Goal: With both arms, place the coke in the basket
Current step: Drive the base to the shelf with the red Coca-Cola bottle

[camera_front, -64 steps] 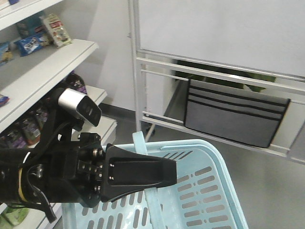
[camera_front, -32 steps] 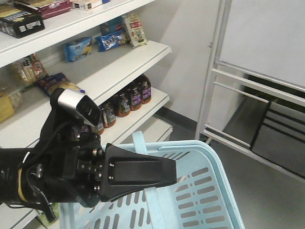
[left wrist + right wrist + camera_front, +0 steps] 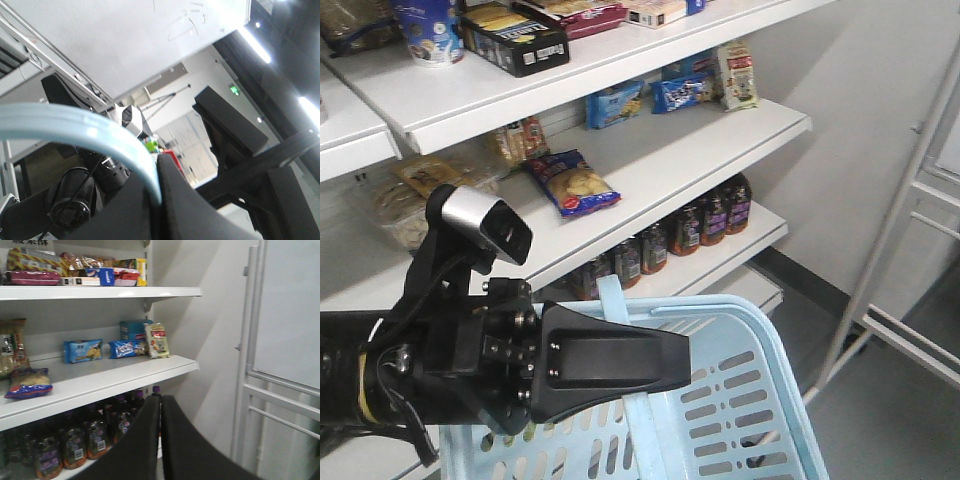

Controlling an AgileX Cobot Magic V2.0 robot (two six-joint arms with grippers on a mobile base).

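1. Basket (image 3: 705,305) of light blue slotted plastic, low in the front view, hung by its swinging handle (image 3: 612,298) before a wall of stocked shelves.
2. Left pincer (image 3: 675,365), broad, flat and black, pressed together on that handle, reaching in from the left edge across the basket's open top; silver-capped camera module (image 3: 480,222) perched just above the wrist.
3. Same grip from the left wrist view: pale blue handle (image 3: 75,125) arcing down from the left, pinched in the seam of the dark pincer (image 3: 156,210), with ceiling lights blurred beyond.
4. Right pincer (image 3: 161,440), seen only in its own wrist view, pressed together on nothing, black fingers meeting along a thin seam and pointed toward the shelves.
5. Dark bottles (image 3: 705,220) with purple labels lined up on the lower shelf behind the basket, and again (image 3: 75,445) just beyond the right pincer; print too small to read.
6. Middle shelf (image 3: 720,135) carrying a blue-and-red chip bag (image 3: 570,180) near its front edge and blue snack packs (image 3: 680,93) against the back wall; black box (image 3: 515,38) among the cartons on the top shelf.
7. White metal frame (image 3: 910,230) upright at the right of the front view, apart from the shelving, on grey floor.
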